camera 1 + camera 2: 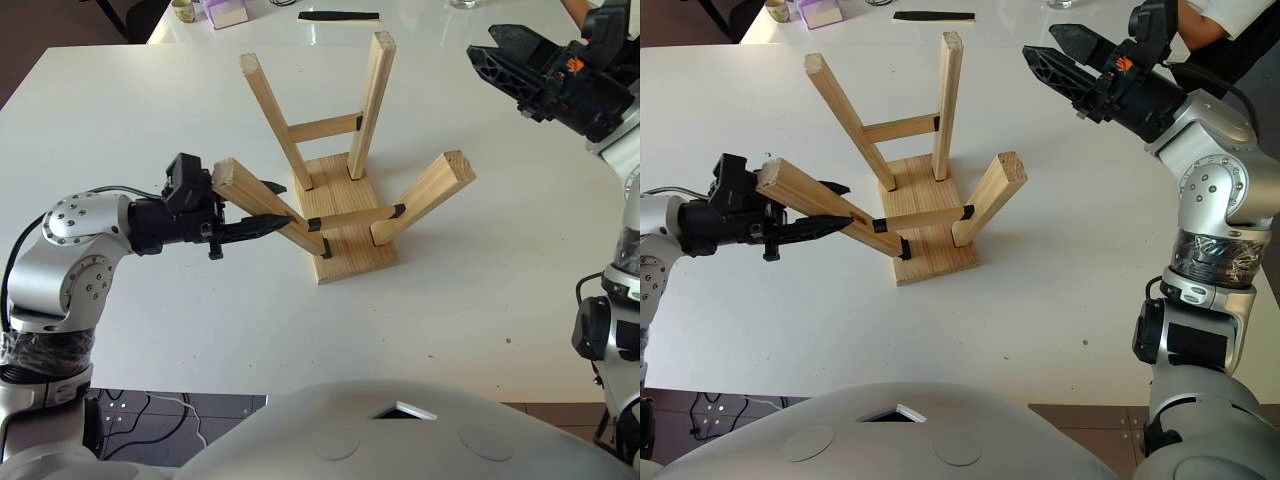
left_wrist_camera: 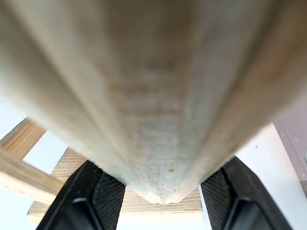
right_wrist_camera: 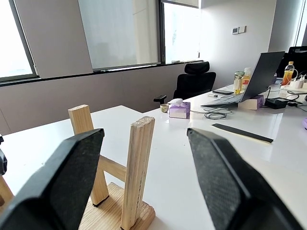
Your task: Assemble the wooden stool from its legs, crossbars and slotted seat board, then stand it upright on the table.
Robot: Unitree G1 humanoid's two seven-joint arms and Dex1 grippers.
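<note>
pale wooden stool sat inverted on white table. left gripper clamped its splayed near leg; right gripper hung w/ fingers apart. risk: flipping by 1 leg cd pop the joint.

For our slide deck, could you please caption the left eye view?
Left gripper clamps a leg of the upturned stool on the table; right gripper hovers open.

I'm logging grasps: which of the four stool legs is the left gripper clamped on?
The near-left leg, slanting out toward the robot's left: the left gripper is shut on it alone.
</note>
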